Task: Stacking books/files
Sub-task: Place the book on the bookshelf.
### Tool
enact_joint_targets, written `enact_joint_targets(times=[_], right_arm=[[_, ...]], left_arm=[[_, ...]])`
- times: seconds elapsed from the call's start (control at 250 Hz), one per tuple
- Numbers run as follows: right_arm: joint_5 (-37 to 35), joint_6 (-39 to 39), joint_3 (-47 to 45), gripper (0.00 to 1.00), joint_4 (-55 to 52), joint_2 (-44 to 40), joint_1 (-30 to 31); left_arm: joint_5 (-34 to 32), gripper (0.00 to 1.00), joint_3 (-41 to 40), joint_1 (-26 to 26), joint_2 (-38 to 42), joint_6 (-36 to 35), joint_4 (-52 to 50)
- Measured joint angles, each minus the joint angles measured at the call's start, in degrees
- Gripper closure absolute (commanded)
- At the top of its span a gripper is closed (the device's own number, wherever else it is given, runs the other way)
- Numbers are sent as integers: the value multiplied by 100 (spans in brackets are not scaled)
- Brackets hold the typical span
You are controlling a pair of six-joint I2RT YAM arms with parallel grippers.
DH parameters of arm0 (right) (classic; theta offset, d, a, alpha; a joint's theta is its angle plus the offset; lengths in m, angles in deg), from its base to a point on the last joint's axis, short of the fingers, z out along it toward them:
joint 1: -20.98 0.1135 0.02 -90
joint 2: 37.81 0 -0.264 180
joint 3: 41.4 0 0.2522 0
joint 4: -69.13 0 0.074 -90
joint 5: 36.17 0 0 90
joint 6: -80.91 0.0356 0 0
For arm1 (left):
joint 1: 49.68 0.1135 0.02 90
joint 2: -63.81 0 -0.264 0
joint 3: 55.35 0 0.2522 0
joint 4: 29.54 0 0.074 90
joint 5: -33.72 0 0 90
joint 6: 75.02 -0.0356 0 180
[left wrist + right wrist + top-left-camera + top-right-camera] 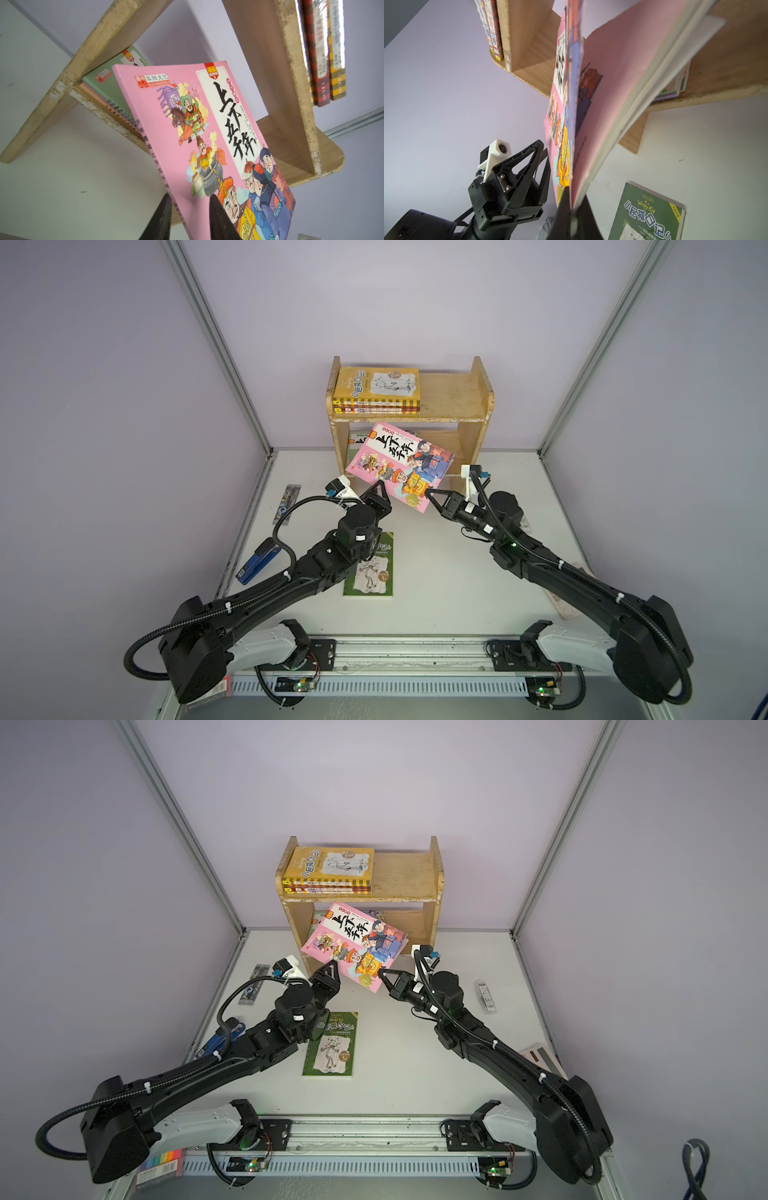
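A pink cartoon book (401, 466) (357, 946) hangs tilted in the air in front of the wooden shelf (453, 402). My right gripper (427, 491) (574, 193) is shut on its lower corner, and the front cover fans away from the pages. My left gripper (380, 485) (191, 196) stands open astride the book's spine edge. A yellow book (376, 387) tops a small stack on the shelf's upper board. Thin green and orange books (108, 83) lie in the lower compartment. A green book (370, 568) (648, 216) lies flat on the table, partly under my left arm.
A blue stapler (257, 562) and a pen pack (286, 502) lie along the table's left edge. A pinkish calculator (540, 1056) and a small packet (485, 996) lie on the right. Coloured highlighters (162, 1162) sit at the front left.
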Motion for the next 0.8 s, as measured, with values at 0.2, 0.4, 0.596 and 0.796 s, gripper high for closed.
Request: enact_joint_targets(times=[0.2, 0.4, 0.596, 0.796], right_arm=[[-57, -481, 527, 100, -417, 466, -2], [-68, -804, 861, 100, -682, 944, -2], [-92, -949, 1193, 100, -787, 1209, -2], [-328, -1169, 1593, 97, -1172, 1281, -9]], left_arm=[[382, 76, 201, 463, -363, -186, -13], [649, 76, 396, 614, -629, -319, -11], [761, 76, 407, 675, -678, -343, -24], [743, 76, 247, 682, -299, -393, -216]])
